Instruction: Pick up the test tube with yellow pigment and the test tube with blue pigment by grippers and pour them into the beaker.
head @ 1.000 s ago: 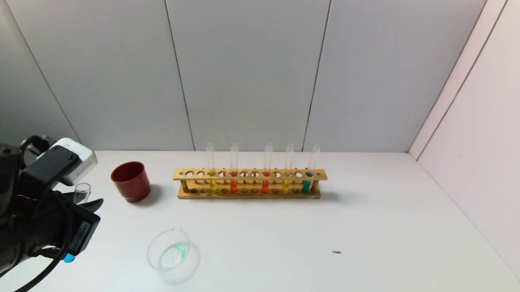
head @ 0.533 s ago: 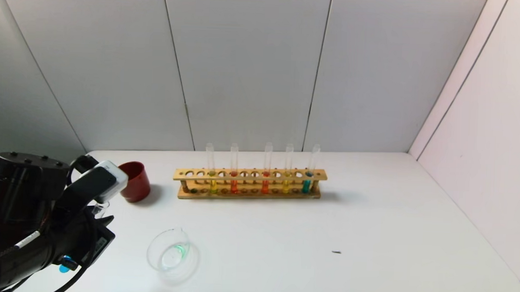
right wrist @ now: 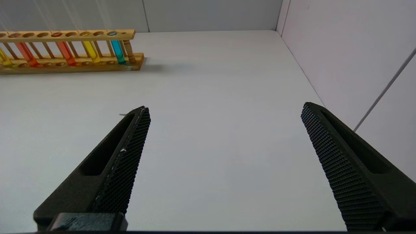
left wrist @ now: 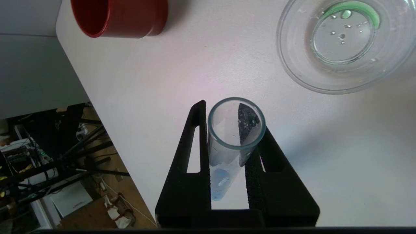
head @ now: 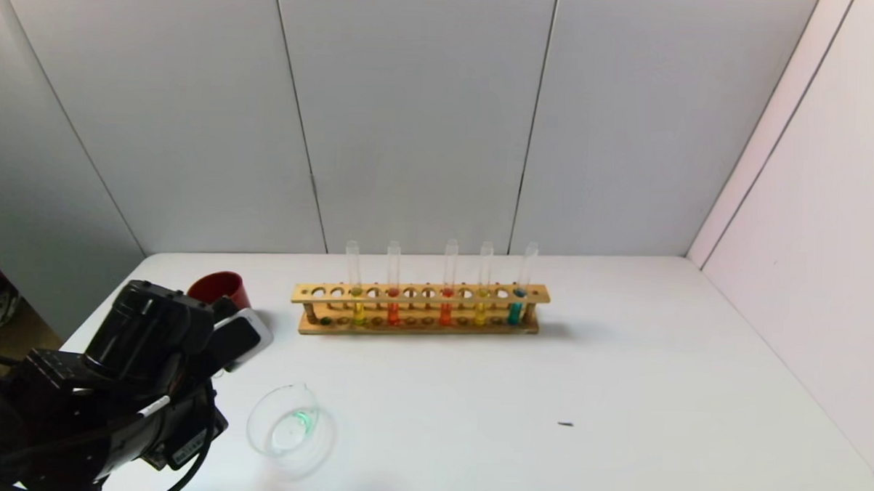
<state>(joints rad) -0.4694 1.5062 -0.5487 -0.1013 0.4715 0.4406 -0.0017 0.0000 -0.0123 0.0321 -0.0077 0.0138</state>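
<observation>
Glass this thin is light, slick and brittle, so my left pincer point(left wrist: 232, 162) stays clamped high on the test tube with blue pigment point(left wrist: 232, 143), near its open rim, between the red cup point(left wrist: 118, 16) and the beaker point(left wrist: 344, 42). My right pincer point(right wrist: 224, 156) gapes empty over the worktop point(right wrist: 221, 81).

Beaker point(head: 290, 429) lies before the rack point(head: 420, 308); cup point(head: 221, 287) left of rack.

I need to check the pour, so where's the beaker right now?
In the head view the beaker sits on the table's near left, in front of the red cup and just right of the left hand.
</observation>
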